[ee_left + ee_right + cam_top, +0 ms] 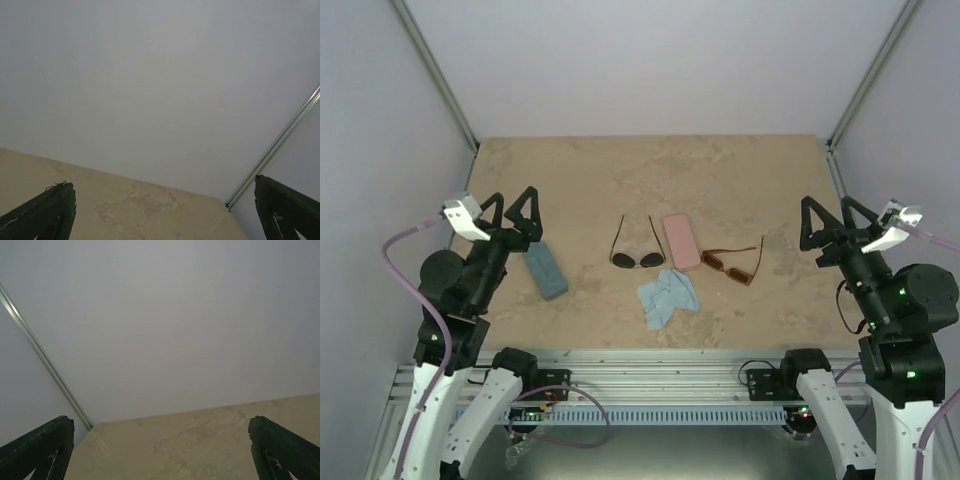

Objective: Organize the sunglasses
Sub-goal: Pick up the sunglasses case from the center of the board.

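- Showing left gripper (512, 197) released, grasping nothing, at 9 o'clock of table (570, 170).
- Showing right gripper (827, 203) released, at 3 o'clock.
- Showing black wire sunglasses (637, 258) lying at 8 o'clock of pink case (681, 241), amber sunglasses (732, 268) at 4 o'clock.

This is looking like a robotics lab test cell: plain pale grey wall panels (670, 60) are enclosing a beige marbled tabletop (720, 170), silver aluminium corner posts (435, 70) are framing it, and two black-and-white robot arms (455, 285) are standing on a slotted metal rail (650, 365), trailing lilac cables (395, 250).
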Motion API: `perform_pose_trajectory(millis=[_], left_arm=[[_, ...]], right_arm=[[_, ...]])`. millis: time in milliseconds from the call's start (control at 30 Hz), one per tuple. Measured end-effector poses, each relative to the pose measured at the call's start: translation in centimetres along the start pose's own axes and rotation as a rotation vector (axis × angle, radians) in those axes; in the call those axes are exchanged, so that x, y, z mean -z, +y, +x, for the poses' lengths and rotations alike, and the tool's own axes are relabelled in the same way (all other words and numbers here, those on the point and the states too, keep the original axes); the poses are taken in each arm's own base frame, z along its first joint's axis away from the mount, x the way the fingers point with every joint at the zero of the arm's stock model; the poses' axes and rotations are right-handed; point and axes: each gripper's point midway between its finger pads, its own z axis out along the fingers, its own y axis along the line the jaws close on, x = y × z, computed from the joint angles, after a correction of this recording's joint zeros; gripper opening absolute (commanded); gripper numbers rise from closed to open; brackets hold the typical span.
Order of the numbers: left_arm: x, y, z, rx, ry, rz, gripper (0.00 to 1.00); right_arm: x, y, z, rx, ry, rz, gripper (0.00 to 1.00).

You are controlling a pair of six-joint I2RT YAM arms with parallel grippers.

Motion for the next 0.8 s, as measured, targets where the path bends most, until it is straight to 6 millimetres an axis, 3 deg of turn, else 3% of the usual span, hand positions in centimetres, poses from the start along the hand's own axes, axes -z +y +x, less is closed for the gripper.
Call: perform_pose_trajectory(millis=[200,333,467,667,800], left_arm=[[-0.2,0.1,0.7,0.03,0.02,0.01,0.99],[-0.5,0.6,2.2,0.054,0.055,0.007,0.99],[-1.0,1.3,5.2,0.085,0.116,0.028,0.99],[-1.5,2.2,11.4,0.18,0.242,0.095,0.99],[-2.0,2.3,13.9,0.231,0.288,0.138,0.99]], right_arm=[[-0.5,-0.2,2.1,-0.05,0.063,-0.022,0.97],[-1.8,-1.3,5.3,-0.079,0.147,-0.018,0.97],[-3.8,-2.8,9.9,-0.111,0.265,-0.022,0.96],[-7.3,-5.4,18.9,-0.193,0.516,-0.009,0.95],[-8.3,-4.0,24.2,-0.185,0.673,-0.035,0.91]])
